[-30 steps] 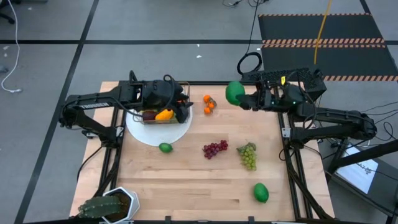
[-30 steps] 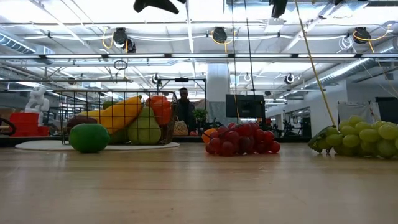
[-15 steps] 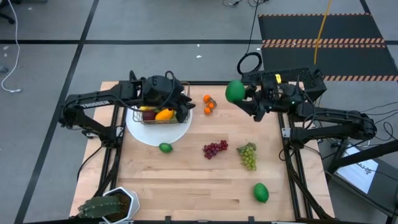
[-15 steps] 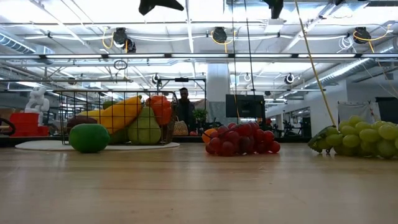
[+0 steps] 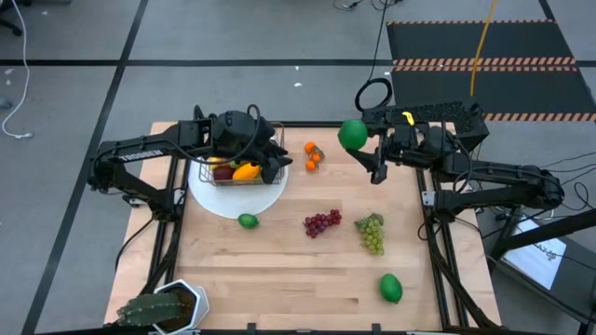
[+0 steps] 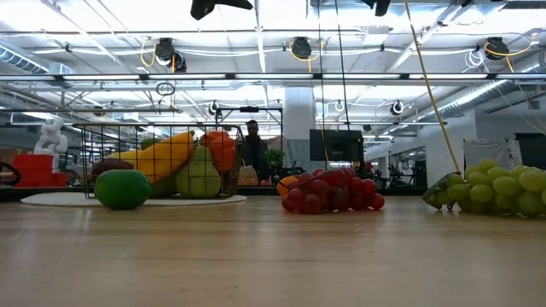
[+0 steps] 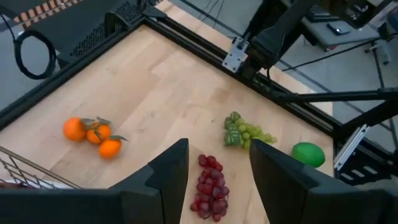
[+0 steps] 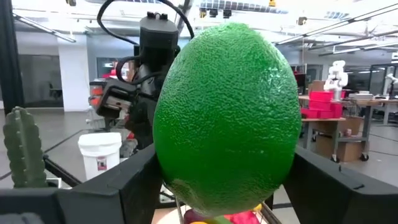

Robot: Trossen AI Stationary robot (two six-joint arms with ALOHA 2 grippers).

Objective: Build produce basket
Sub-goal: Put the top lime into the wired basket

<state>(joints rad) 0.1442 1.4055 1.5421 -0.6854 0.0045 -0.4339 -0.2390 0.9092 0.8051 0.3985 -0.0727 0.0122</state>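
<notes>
Right hand (image 5: 361, 144) is raised over the far right part of the surface (image 5: 279, 270), its fingers spread wide and clamped on a large green fruit (image 5: 352, 135); the right wrist view shows the fruit (image 8: 227, 118) filling the gap between both fingers. From its pebbled skin it is probably a lime or avocado; the kind cannot be settled.

Left hand (image 5: 270, 160) sits over the basket (image 5: 244, 169), which stands on a white plate (image 5: 233, 200) at the far left of the surface. Its fingers (image 7: 168, 174) are partly open with nothing between them.

The basket already holds a yellow fruit, a pear and an orange-red piece, as seen in the low view (image 6: 183, 162). Still loose on the surface: small oranges (image 5: 313, 155), a lime (image 5: 247, 221), purple grapes (image 5: 321, 222), green grapes (image 5: 372, 233) and a green mango-like fruit (image 5: 390, 288).

Risks noted:
- The held fruit is round and wide against the fingers; a quick swing toward the basket could let it slip and roll off the surface.
- The left hand occupies the space above the basket, so the arms could collide if the right one comes in before the left one clears.
- The basket is well filled; a drop from height could bounce the fruit out or shift the light wire frame on the plate.
</notes>
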